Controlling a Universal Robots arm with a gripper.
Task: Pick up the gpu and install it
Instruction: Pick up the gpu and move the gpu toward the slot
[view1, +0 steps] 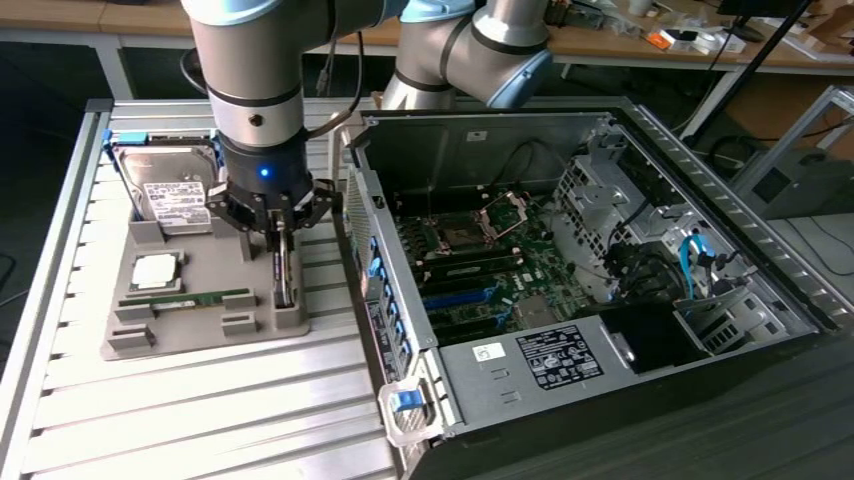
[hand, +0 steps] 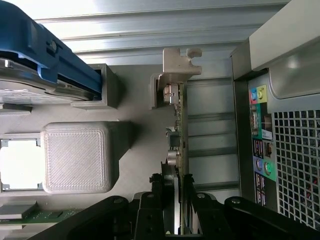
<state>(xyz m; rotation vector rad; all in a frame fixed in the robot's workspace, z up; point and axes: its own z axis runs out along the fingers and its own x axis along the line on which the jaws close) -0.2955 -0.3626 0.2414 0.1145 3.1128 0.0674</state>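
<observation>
GPU (view1: 282, 275) (hand: 181, 125) is standing on edge in its slot on the side of the tray (view1: 200, 325) (hand: 135, 100) at the exterior view's right, next to the case (view1: 561, 250) (hand: 280, 100). Its metal bracket end points away from the wrist camera.

Arm (view1: 254, 80) comes straight down over the tray with the wrist vertical and the blue status light on. Gripper (view1: 278, 245) (hand: 177, 185) is low on the card's top edge and straddles it, one side on each face, at the near end of the card in the wrist view. The gap looks narrow, but I can't tell if it's actually clamping the card. The card is seated in the tray, not lifted.

Hard drive (view1: 167, 190) (hand: 50, 55), CPU (view1: 154, 268) (hand: 20, 165) and memory stick (view1: 187, 298) are in their own tray spots, well clear of the gripper. The case lies open on its side with the motherboard exposed.
</observation>
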